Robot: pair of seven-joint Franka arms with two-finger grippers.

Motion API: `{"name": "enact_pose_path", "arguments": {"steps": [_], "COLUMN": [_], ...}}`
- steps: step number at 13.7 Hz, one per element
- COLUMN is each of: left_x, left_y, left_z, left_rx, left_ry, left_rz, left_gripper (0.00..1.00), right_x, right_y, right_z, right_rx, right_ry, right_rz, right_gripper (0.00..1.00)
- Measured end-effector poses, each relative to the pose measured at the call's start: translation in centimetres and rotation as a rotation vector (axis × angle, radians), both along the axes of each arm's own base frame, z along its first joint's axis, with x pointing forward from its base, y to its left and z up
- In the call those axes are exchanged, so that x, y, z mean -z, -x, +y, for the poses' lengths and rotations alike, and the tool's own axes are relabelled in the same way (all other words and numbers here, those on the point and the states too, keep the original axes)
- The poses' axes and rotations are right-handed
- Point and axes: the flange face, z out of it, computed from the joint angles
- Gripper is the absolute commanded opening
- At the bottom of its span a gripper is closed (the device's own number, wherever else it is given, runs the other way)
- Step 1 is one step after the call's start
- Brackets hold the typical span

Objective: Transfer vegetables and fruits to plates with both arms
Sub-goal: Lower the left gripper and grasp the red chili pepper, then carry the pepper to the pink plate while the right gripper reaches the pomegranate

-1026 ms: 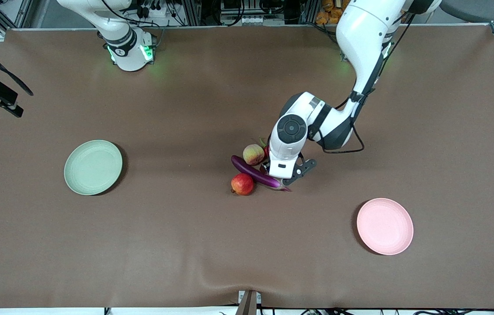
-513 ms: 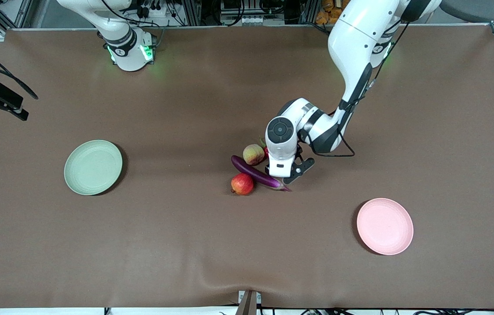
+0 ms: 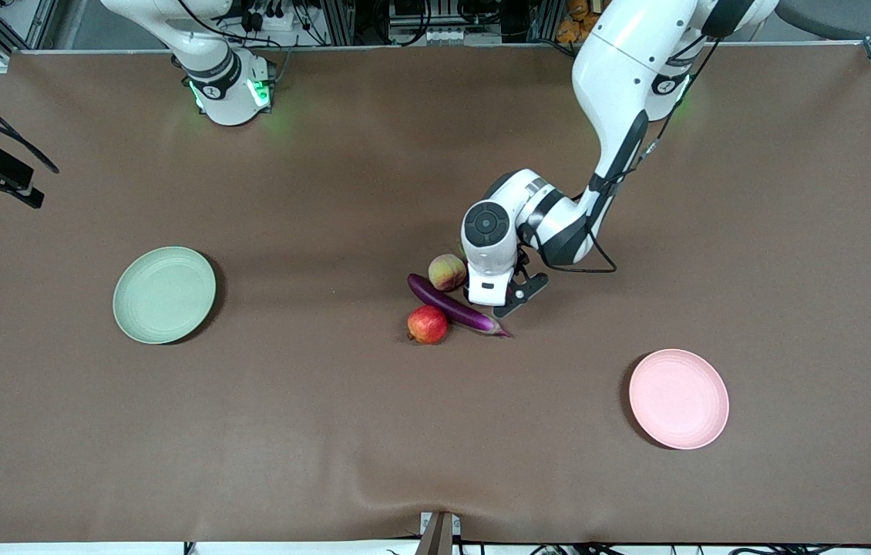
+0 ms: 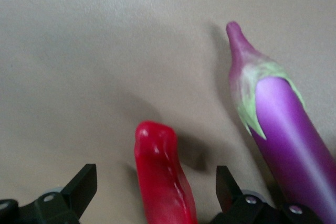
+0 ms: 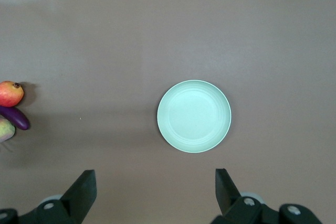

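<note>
My left gripper [image 3: 491, 297] is low over the pile at the table's middle. In the left wrist view it [image 4: 155, 178] is open, its fingers [image 4: 84, 182] on either side of the red chili pepper [image 4: 164, 179] without touching it. The chili is hidden under the hand in the front view. The purple eggplant [image 3: 451, 303] [image 4: 286, 135] lies beside the chili, the peach [image 3: 447, 271] farther from the front camera, the red pomegranate [image 3: 428, 324] nearer. My right gripper [image 5: 155, 182] is open and empty, high above the green plate [image 5: 193, 116] [image 3: 164, 294]. The pink plate [image 3: 678, 398] is empty.
The brown table cover [image 3: 327, 432] has a small fold at its front edge. The fruit pile also shows at the edge of the right wrist view [image 5: 11, 94]. The right arm's base [image 3: 227, 89] stands at the table's back edge.
My left hand has moved a little toward the peach and the right arm's end, settling over the chili. The fruits, vegetables and plates have not moved.
</note>
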Motion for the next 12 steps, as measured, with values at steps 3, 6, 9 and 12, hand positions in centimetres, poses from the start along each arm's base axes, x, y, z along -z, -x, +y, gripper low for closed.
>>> {"name": "enact_pose_path", "arguments": {"steps": [3,6,9,12], "left_x": [0.1,0.3,0.4,-0.1], "left_y": [0.6,0.9,0.9,0.5], "left_z": [-0.5,-0.6,-0.6,-0.4], "left_rx": [-0.046,-0.069,-0.098,-0.126], "left_ry": [-0.004,-0.008,-0.011,-0.011], "left_rz": [-0.003,-0.002,-0.005,-0.012], "left_gripper": [1.00,0.82,0.00,0.00], "right_x": [0.5,2.7,5.5,7.2], "right_y": [-0.2,-1.4,-2.9,-3.7], "right_z": [0.1,0.7,1.1,2.0], "right_rx": [-0.002,-0.014,-0.021,-0.041], "right_ry": [-0.001,-0.004,-0.006,-0.008], "right_rz": [0.011,0.050,0.098,0.128], "right_gripper": [1.00,1.00,1.00,1.00]}}
